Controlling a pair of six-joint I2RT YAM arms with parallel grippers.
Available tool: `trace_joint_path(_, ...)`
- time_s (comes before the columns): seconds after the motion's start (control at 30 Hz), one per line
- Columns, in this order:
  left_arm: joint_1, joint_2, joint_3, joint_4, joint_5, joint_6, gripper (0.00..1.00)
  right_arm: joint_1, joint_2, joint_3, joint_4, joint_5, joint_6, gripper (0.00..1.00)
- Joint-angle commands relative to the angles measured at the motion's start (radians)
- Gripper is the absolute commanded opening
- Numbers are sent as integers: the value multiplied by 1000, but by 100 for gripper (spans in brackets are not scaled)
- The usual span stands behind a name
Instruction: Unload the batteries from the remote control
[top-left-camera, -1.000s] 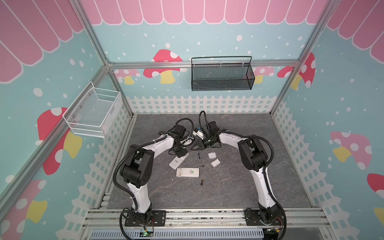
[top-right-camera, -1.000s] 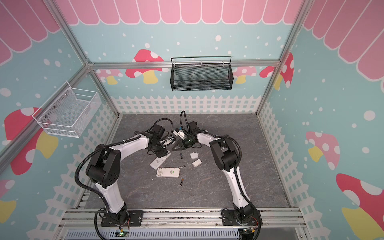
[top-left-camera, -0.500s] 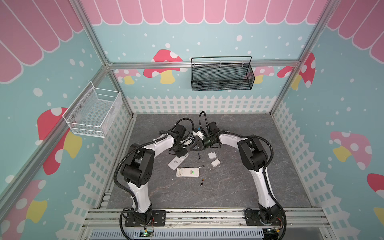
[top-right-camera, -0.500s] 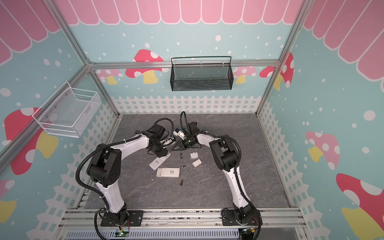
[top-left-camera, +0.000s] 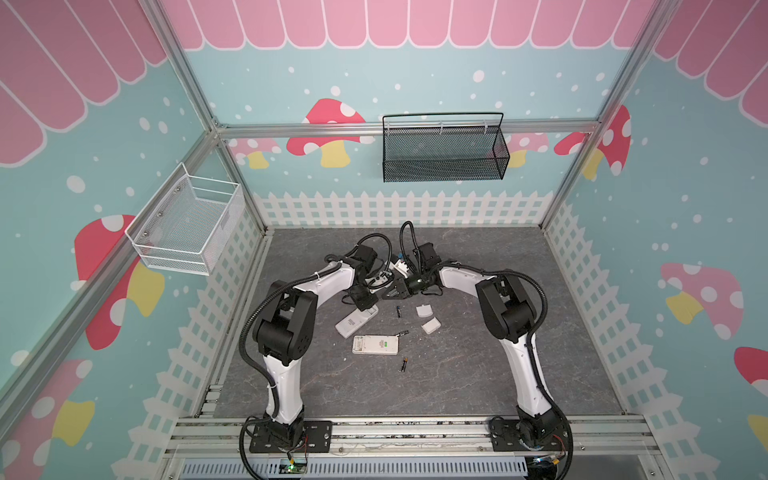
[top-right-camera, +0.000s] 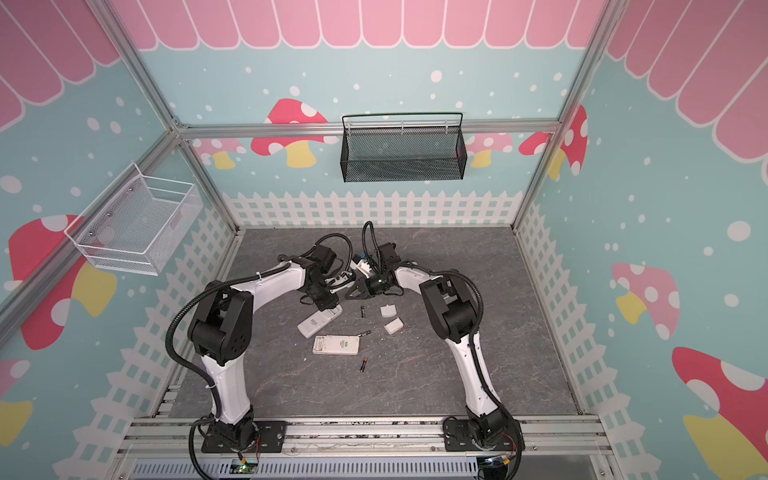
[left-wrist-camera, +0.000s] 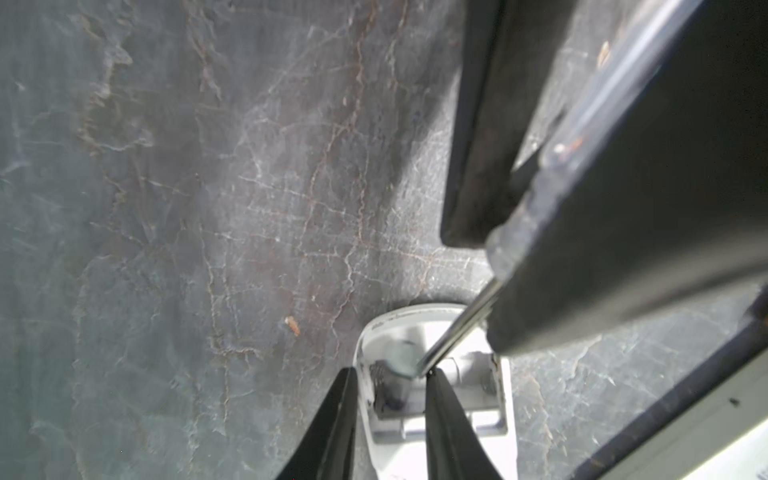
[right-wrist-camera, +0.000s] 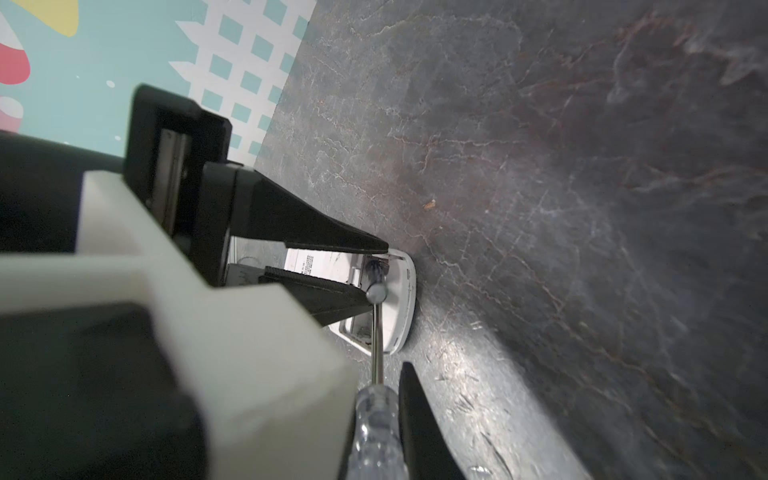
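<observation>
Under both grippers lies a white remote control (top-left-camera: 353, 324), tilted, with its battery bay open. My left gripper (left-wrist-camera: 390, 370) has closed in on a black battery (left-wrist-camera: 390, 395) in that bay. One finger is outside the remote's side wall and the other is inside the bay. In the right wrist view that battery (right-wrist-camera: 376, 266) sits between those two black fingers. My right gripper (right-wrist-camera: 384, 370) is shut on a clear-handled screwdriver (right-wrist-camera: 376, 419), whose tip (left-wrist-camera: 419, 368) rests at the battery's raised end. Three loose batteries (top-left-camera: 398, 311) (top-left-camera: 402, 333) (top-left-camera: 403, 364) lie on the mat.
A second white remote (top-left-camera: 375, 345) lies flat just in front of the first. Two small white covers (top-left-camera: 424, 311) (top-left-camera: 431, 325) lie to the right. A black mesh basket (top-left-camera: 442, 153) hangs on the back wall. A white wire basket (top-left-camera: 187, 228) hangs on the left wall.
The left gripper's jaws have narrowed around the battery in the bay. Both arms have barely shifted, and the right gripper still holds the screwdriver.
</observation>
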Motion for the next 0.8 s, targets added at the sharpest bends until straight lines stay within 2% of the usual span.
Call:
trace_joint_path(0.0,-13,29,31,11,50,18,21,15,-33,-7,-15,-52,-13,0)
trace_joint_path(0.17,-13,34,34,11,48,20,13,12,-51,-23,-18,-48,-22,0)
trace_joint_path(0.33,-13,48,46,10,40,0,8,7,-91,-56,-18,-37,-25,0)
trace_joint_path(0.63,-45,28,54,7,22,-5,0,-31,-302,-255,15,27,-28,0)
trace_joint_path(0.77,-48,20,64,4,28,-10,0,-76,-404,-359,34,85,-20,0)
